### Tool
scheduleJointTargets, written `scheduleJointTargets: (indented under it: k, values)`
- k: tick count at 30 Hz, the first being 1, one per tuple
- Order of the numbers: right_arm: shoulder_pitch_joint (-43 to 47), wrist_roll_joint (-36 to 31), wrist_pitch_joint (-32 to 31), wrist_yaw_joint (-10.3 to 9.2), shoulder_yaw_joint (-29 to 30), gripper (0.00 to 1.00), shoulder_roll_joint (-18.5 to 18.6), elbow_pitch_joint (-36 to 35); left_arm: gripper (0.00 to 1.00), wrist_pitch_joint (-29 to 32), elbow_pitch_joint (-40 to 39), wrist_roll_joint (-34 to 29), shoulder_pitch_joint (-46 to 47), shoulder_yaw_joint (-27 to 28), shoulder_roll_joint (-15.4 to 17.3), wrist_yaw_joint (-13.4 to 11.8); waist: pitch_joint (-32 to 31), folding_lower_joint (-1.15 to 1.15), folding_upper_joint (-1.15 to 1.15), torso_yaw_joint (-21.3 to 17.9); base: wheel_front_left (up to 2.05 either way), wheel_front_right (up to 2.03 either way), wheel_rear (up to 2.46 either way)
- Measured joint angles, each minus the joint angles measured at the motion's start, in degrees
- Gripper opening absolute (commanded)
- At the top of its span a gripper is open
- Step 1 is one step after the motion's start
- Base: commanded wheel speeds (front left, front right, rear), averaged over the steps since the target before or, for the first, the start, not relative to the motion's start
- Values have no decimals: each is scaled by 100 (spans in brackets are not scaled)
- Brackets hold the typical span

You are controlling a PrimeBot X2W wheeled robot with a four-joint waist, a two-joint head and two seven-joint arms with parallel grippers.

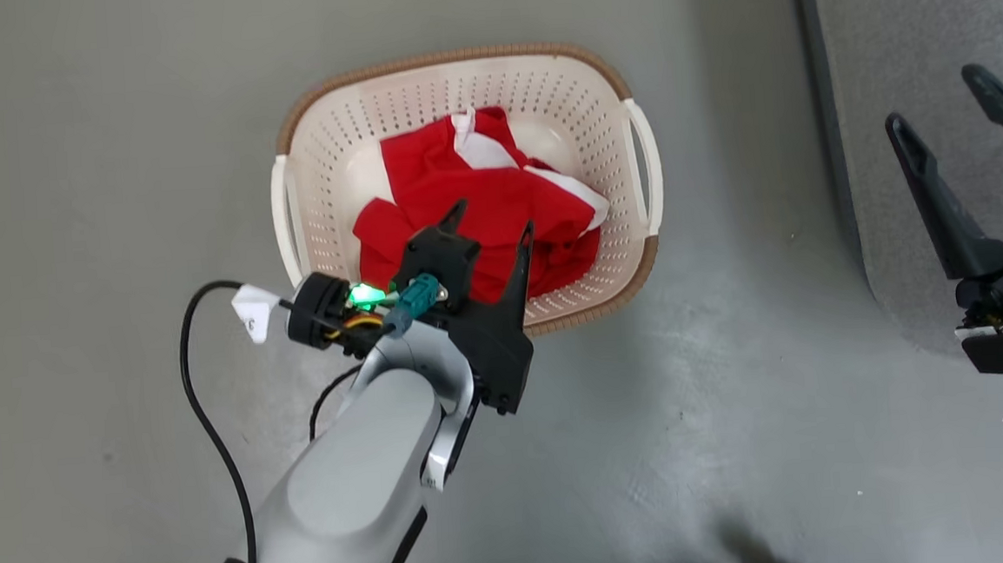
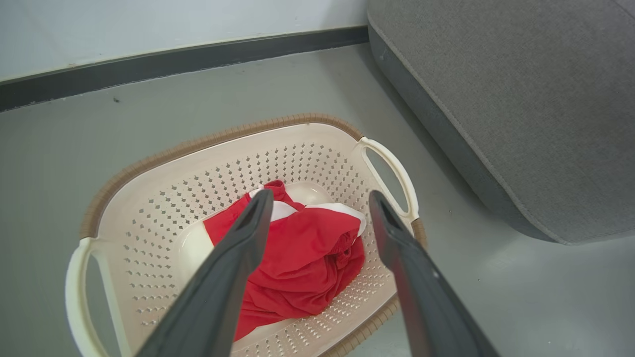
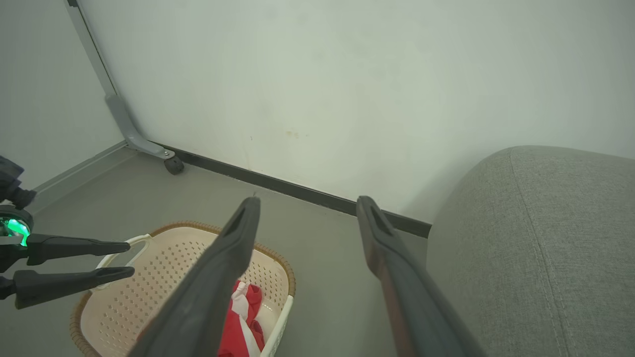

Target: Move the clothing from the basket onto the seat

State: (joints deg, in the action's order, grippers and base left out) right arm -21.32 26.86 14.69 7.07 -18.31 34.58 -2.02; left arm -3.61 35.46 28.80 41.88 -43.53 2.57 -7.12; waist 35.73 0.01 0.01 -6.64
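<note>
The red clothing (image 1: 479, 204) with white trim lies crumpled inside the cream perforated basket (image 1: 328, 144) on the floor. My left gripper (image 1: 493, 217) hangs open just above the near part of the clothing, with nothing between its fingers. From the left wrist, the clothing (image 2: 302, 258) shows between the two open fingers, inside the basket (image 2: 163, 198). My right gripper (image 1: 934, 98) stands open over the edge of the grey seat (image 1: 912, 13), holding nothing. The right wrist view shows the seat (image 3: 536, 248), the basket (image 3: 168, 267) and the left gripper (image 3: 126, 258) at the left.
The basket sits on a grey floor (image 1: 94, 167), left of the seat's rounded edge. A black cable (image 1: 199, 396) loops beside my left forearm. A pale wall with dark skirting (image 3: 297, 191) runs behind, and a wheeled metal frame leg (image 3: 134, 136) stands at the far left.
</note>
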Motion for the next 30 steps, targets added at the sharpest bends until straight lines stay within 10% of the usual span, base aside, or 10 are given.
scheduleJointTargets:
  k: [30]
  values:
    - [-996, 310, 1, 0, -151, 100, 464, -382, 100, 590, 1412, 437, 1568, -183, -2, 0, 1846, -1, 0, -204, 0, 0, 0]
